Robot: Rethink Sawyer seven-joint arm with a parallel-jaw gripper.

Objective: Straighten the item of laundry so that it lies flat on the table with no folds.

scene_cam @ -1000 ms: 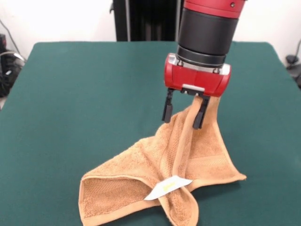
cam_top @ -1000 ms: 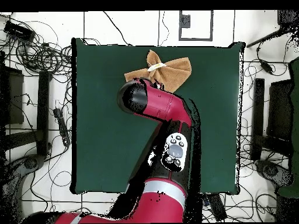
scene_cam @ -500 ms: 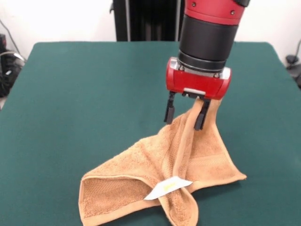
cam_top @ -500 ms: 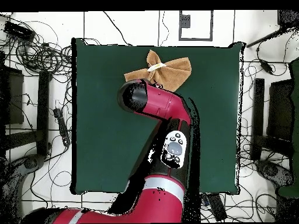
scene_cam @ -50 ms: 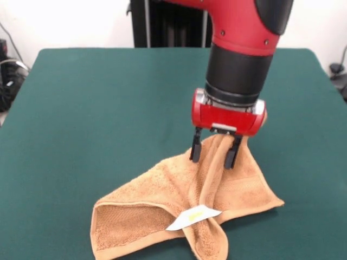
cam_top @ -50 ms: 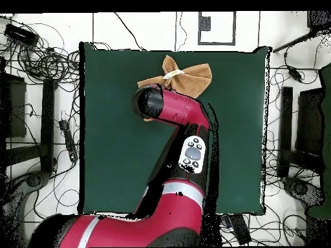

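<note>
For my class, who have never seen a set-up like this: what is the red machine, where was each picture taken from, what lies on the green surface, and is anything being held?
The red and black machine is a robot arm. Its gripper, two dark fingers, hangs from its end. One picture faces the robot from across the table; the other looks straight down from above, where the arm hides the gripper. On the green table lies one orange-tan towel, bunched in folds, with a white tag. The fingers stand apart, and a ridge of towel rises between them. They are not gripping it.
</note>
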